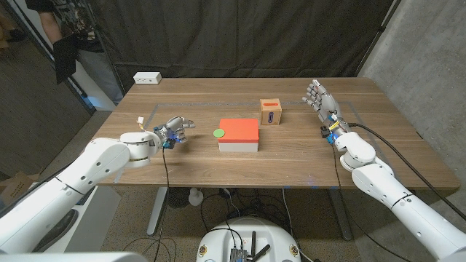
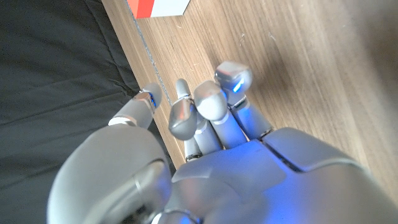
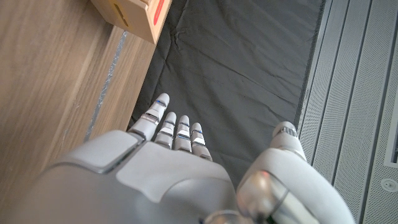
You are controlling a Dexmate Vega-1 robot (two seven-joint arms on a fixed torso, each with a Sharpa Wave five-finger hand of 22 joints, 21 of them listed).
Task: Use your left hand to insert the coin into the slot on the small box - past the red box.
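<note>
The left hand [image 1: 175, 131] hovers low over the wooden counter [image 1: 196, 164], its fingers [image 2: 211, 106] loosely curled and a little apart, with nothing between them as far as the left wrist view shows. The green coin [image 1: 218, 132] lies flat on top of the red box just beyond that hand's fingertips, toward the middle, at the box's left edge. That box has a red top and white sides, and its corner also shows in the left wrist view [image 2: 158, 7], ahead of the curled fingers. Farther from the left hand, past the red box, stands the small box [image 1: 271, 112], brown cardboard with a red label and a dark slot-shaped mark on its front; it sits just beside the red box's far corner, apart from it. The right hand [image 1: 322, 102] is raised above the counter's other side, well apart from both boxes, palm upright and fingers [image 3: 166, 127] straight and spread, holding nothing. In the right wrist view the small box's edge [image 3: 134, 15] shows ahead of those fingers. A white power strip [image 1: 147, 77] lies at the counter's far edge, beyond the left hand, and a person [image 1: 69, 29] in dark clothing stands behind that corner.
</note>
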